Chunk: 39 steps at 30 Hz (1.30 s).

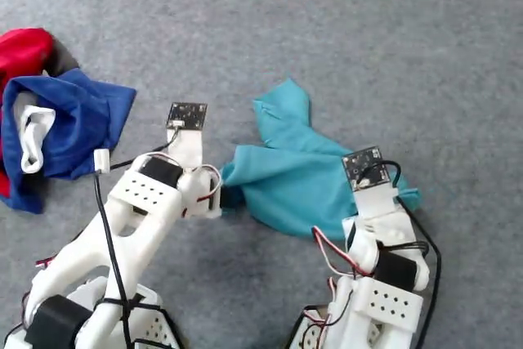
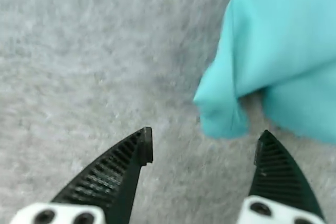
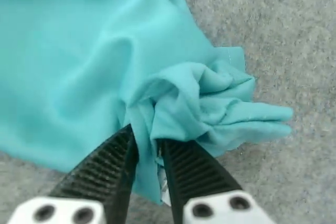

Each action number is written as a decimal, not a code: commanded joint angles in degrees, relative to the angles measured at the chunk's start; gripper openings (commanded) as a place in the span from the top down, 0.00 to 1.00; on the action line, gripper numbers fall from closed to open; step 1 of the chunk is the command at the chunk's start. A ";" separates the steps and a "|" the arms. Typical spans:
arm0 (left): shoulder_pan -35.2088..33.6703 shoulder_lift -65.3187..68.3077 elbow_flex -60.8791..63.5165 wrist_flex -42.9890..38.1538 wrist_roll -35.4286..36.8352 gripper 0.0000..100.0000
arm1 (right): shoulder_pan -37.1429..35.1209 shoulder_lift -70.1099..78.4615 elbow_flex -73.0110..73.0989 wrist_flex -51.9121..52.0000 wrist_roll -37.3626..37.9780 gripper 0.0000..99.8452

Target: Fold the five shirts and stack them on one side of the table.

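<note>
One teal shirt [image 1: 302,173] lies crumpled at the centre of the high view. It looks soft, light and limp, likely to sag and bunch, so hems and corners seem the best holds. The right gripper [image 3: 146,140] pinches a bunched edge at its lower right. The left gripper [image 2: 205,137] stands wide open at the shirt's left corner, gripping nothing.

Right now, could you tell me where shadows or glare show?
High view: even light, no glare on the table. Left wrist view: soft shadow under a fold of the teal shirt. Right wrist view: dark creases where the right gripper pinches it.
</note>
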State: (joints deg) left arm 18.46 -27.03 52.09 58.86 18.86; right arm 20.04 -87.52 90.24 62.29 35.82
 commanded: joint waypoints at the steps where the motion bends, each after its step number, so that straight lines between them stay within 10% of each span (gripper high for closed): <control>1: 0.40 -1.49 -0.22 -2.99 0.70 0.71 | -1.14 0.04 1.01 -1.67 -0.53 0.99; 39: 4.26 8.79 -2.24 -9.85 -0.88 0.82 | -1.14 13.49 -0.31 -9.14 -2.20 0.99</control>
State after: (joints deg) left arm 22.33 -18.07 52.53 49.98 18.77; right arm 19.60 -74.86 91.74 53.58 34.15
